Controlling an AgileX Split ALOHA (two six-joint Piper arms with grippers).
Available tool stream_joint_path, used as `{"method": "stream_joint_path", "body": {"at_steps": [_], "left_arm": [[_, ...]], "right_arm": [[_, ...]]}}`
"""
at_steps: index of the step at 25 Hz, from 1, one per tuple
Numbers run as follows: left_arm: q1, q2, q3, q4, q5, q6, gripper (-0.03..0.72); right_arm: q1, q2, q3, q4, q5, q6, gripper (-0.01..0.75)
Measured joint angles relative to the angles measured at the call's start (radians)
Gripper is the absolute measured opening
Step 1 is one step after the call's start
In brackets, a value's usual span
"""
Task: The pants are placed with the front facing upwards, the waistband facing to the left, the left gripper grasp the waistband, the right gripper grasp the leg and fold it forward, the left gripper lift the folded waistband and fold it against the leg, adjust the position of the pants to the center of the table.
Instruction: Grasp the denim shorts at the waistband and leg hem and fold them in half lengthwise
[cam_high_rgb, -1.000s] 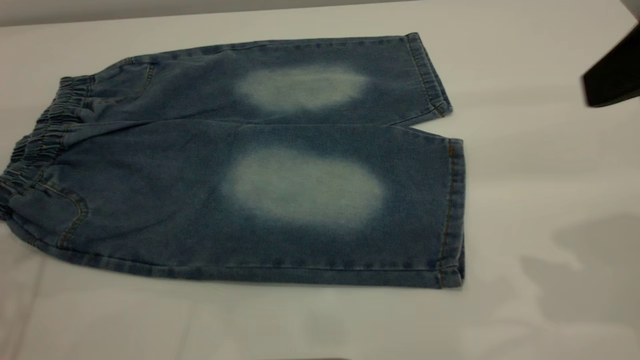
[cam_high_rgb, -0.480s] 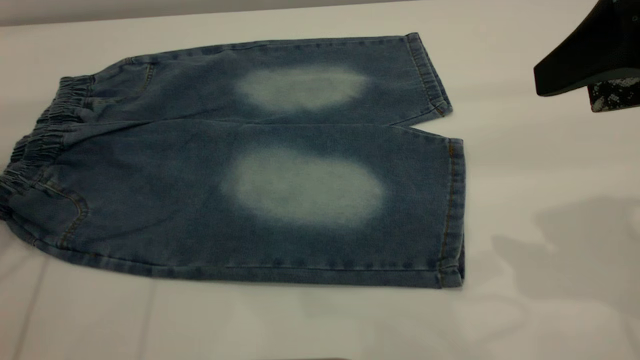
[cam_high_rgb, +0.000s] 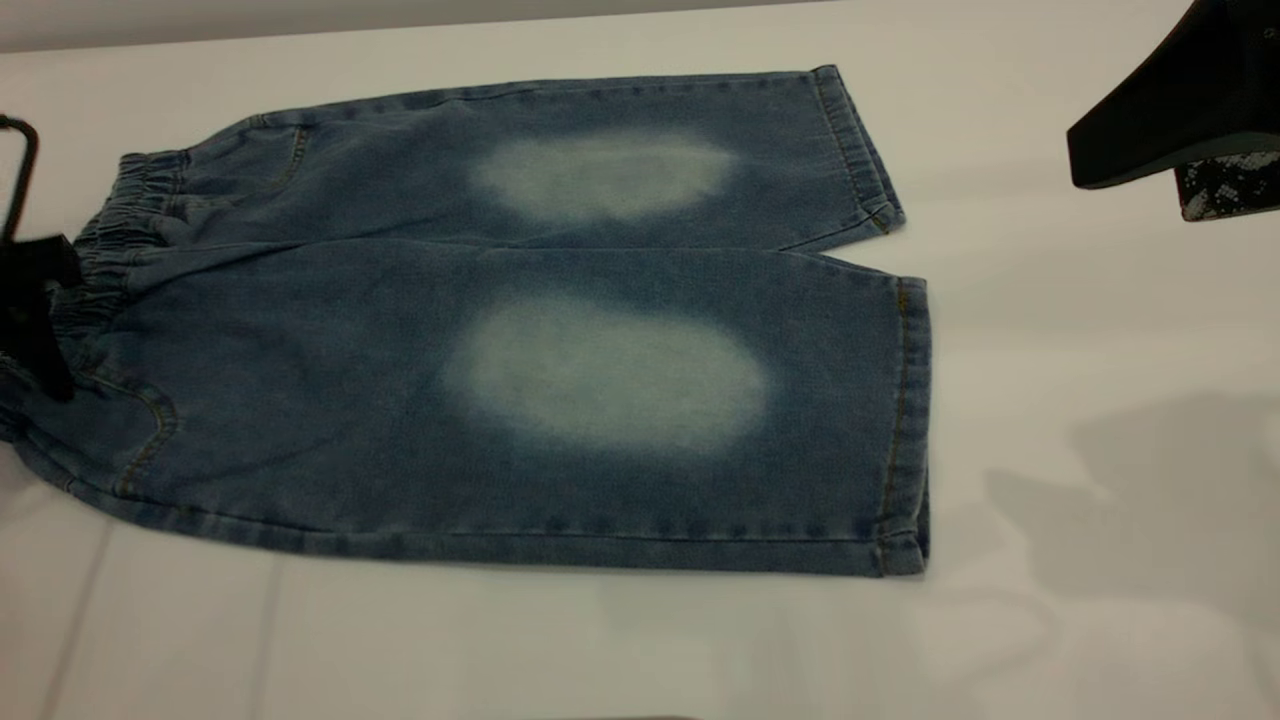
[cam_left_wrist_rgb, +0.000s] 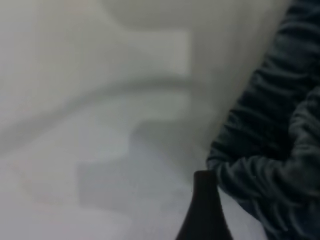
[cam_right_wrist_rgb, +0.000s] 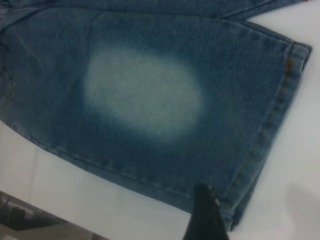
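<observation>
Reaching in at the table's left edge, the left gripper hangs over the waistband, though only a single dark fingertip shows in its wrist view, so whether the jaws are parted or closed cannot be told. The right gripper hovers high over the far right corner, well apart from the cloth; its jaw state cannot be told either. The pants lie flat and front up on the table, waistband at the left edge, both leg hems toward the right.

To do the grasp well, I judge the left should come down square on the ruched band and pinch both layers. The right has farther to go: it should reach the leg hem and bite at its near corner, so the fold lifts evenly.
</observation>
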Motion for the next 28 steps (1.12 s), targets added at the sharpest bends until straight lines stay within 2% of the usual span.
{"method": "stream_joint_path", "body": {"at_steps": [3, 5, 7, 11, 12, 20, 28], "left_arm": [[0.0, 0.023, -0.005, -0.003, -0.013, 0.001, 0.481], [0.0, 0.026, -0.005, -0.008, -0.018, 0.002, 0.428], [-0.003, 0.028, -0.005, -0.013, -0.025, 0.002, 0.341], [-0.029, 0.026, -0.008, -0.013, -0.039, 0.006, 0.116], [-0.041, 0.021, -0.01, -0.012, -0.038, 0.006, 0.092], [-0.161, -0.089, -0.016, -0.018, -0.01, 0.071, 0.081], [-0.219, -0.202, -0.016, -0.02, 0.031, 0.085, 0.081]], "right_arm": [[0.0, 0.0, 0.0, 0.001, 0.0, -0.001, 0.435], [0.0, 0.0, 0.0, 0.001, 0.0, -0.001, 0.435], [0.0, 0.012, 0.0, 0.001, 0.0, -0.001, 0.435], [0.0, 0.092, -0.002, 0.025, 0.023, -0.001, 0.435], [0.0, 0.124, -0.002, 0.037, 0.038, -0.001, 0.435], [0.013, 0.425, -0.011, 0.191, 0.178, -0.089, 0.435], [0.175, 0.66, -0.023, 0.545, 0.185, -0.33, 0.435]]}}
